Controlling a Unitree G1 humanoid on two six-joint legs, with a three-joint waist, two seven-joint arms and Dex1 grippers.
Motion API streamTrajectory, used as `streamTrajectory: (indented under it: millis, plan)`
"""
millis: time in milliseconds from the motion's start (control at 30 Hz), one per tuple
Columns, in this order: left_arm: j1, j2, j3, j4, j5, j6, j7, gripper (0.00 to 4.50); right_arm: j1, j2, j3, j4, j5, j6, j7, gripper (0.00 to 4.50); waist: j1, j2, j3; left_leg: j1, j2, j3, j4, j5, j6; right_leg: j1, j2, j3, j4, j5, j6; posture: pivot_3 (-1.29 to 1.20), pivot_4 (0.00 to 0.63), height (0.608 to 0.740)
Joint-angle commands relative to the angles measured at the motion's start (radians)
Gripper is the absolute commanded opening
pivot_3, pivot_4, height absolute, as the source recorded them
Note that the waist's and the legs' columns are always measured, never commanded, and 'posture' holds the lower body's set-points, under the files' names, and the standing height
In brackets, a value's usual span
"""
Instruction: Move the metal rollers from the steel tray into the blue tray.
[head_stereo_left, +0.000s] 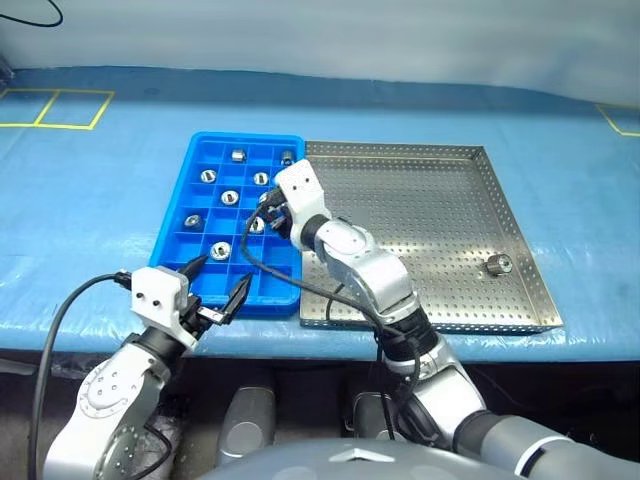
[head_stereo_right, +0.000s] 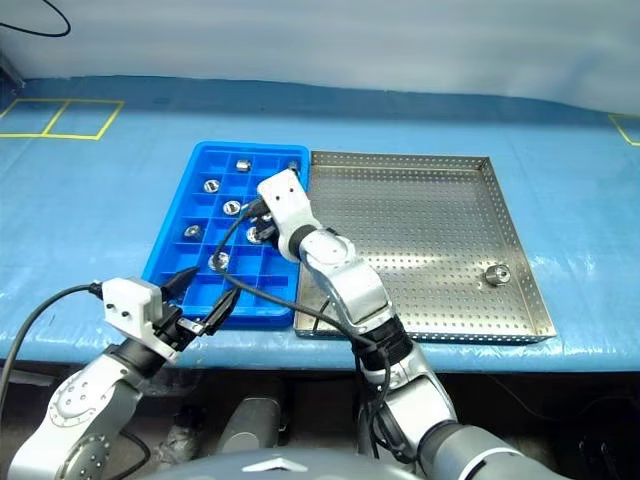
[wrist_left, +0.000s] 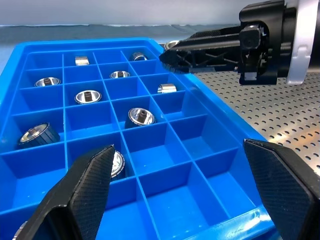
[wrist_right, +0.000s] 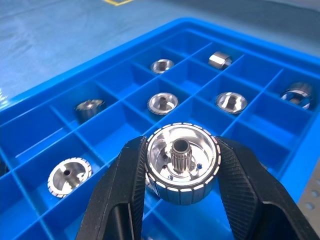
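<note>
Currently the right gripper (wrist_right: 182, 172) is clenched on a roller (wrist_right: 181, 162), pinched between both fingers, and hangs over the blue tray (head_stereo_left: 172, 238) near its right-hand columns. Left gripper (head_stereo_left: 216, 283) is released, jaws wide apart, with nothing in them, at the blue tray's near edge. Several rollers already sit in separate compartments of the blue tray, e.g. one (head_stereo_left: 219, 250) in a near row and another (head_stereo_left: 238, 155) in the far row. One roller (head_stereo_left: 498, 265) is left on the steel tray (head_stereo_left: 420, 200), near its right rim. Steel tray sits just beside the blue tray on its right, both on the blue-covered worktop (head_stereo_left: 90, 200).
</note>
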Motion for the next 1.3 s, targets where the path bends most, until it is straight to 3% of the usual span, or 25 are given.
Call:
streamTrajectory:
  millis: [33,433,667,700,1033,1300]
  plan:
    - [0.006,-0.004,-0.004,-0.052,-0.008,-0.016,0.001,4.50,0.014,-0.021,0.047,-0.035,-0.011,0.041,0.029,1.71,0.000,0.000,0.000,0.000,0.000,0.000,0.000,0.000,0.000,0.000,0.000,0.000,0.000,0.000,0.000,0.24,0.150,0.740]
    - [-0.027,-0.003,-0.020,-0.030,-0.015,-0.006,-0.006,4.50,-0.017,-0.119,0.167,-0.076,-0.086,0.277,0.046,1.71,0.000,0.000,-0.001,0.001,0.000,0.000,0.000,0.000,0.000,-0.001,0.000,-0.001,0.000,-0.001,0.000,0.21,0.150,0.740]
    - [-0.060,0.012,-0.025,-0.018,-0.019,0.006,-0.021,4.50,-0.014,-0.167,0.190,-0.152,-0.100,0.315,0.054,4.03,0.003,-0.001,-0.002,0.001,-0.001,-0.001,0.000,0.000,0.000,-0.002,-0.002,-0.002,-0.001,-0.001,-0.001,0.17,0.150,0.740]
    - [-0.066,0.015,-0.027,-0.016,-0.019,0.007,-0.024,4.50,-0.006,-0.168,0.171,-0.169,-0.103,0.303,0.041,4.32,0.002,-0.001,-0.002,0.001,-0.001,-0.001,0.000,0.000,0.000,-0.002,-0.002,-0.002,-0.001,-0.001,-0.001,0.17,0.150,0.740]
    - [-0.152,0.022,-0.070,0.039,-0.024,0.026,-0.066,4.50,0.137,-0.153,-0.262,-0.269,-0.263,0.055,-0.365,4.32,-0.009,-0.001,-0.002,-0.002,-0.001,-0.001,0.001,0.000,0.000,0.000,-0.001,-0.002,-0.001,0.000,0.000,0.09,0.150,0.740]
    - [-0.202,0.027,-0.095,0.069,-0.029,0.030,-0.088,4.50,0.240,-0.040,-0.546,-0.278,-0.219,-0.022,-0.528,4.32,-0.057,0.001,-0.001,-0.002,0.000,0.000,-0.001,0.000,0.000,-0.001,0.000,-0.001,0.000,0.000,-0.001,0.05,0.150,0.740]
